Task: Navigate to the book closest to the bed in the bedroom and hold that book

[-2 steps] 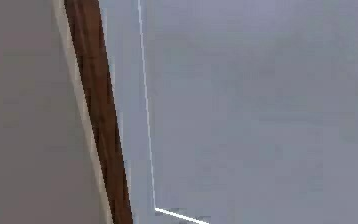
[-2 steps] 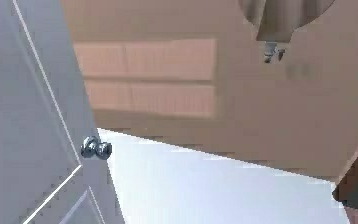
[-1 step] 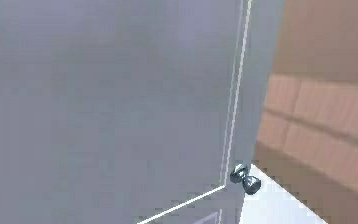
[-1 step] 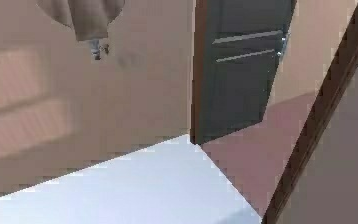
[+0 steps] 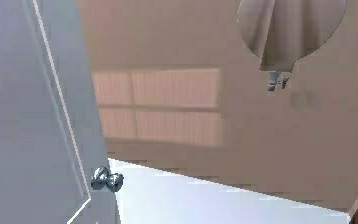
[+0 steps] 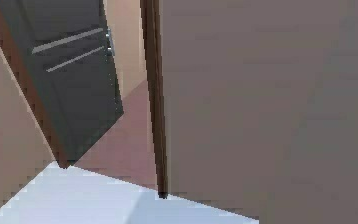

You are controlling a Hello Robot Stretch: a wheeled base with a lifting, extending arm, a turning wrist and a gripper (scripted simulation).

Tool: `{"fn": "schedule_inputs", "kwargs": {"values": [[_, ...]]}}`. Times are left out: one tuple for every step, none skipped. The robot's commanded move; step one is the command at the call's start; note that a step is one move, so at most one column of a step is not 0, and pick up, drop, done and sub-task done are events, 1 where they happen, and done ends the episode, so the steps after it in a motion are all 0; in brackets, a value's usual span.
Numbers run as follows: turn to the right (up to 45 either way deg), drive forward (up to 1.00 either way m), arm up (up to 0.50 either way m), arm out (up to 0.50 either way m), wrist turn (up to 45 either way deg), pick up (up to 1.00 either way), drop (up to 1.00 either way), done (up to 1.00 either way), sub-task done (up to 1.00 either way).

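A strip of pale floor (image 5: 217,205) gives open room ahead. A grey door (image 5: 37,110) with a round knob (image 5: 106,180) borders the floor on the forward view's left, and a tan wall (image 5: 187,40) closes its far edge, a round pale object (image 5: 287,25) high up. In the arm side view, a brown door post (image 6: 155,100) stands at the floor's far edge, with reddish floor (image 6: 122,140) and a dark door (image 6: 77,80) beyond. I cannot tell where the book lies or how the gripper's fingers stand.
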Motion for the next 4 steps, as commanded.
{"fn": "schedule_inputs", "kwargs": {"values": [[15.0, 0.0, 0.0, 0.0, 0.0, 0.0, 0.0, 0.0, 0.0], [0.0, 0.6, 0.0, 0.0, 0.0, 0.0, 0.0, 0.0, 0.0], [-39.0, 0.0, 0.0, 0.0, 0.0, 0.0, 0.0, 0.0, 0.0], [0.0, 0.4, 0.0, 0.0, 0.0, 0.0, 0.0, 0.0, 0.0]]}}
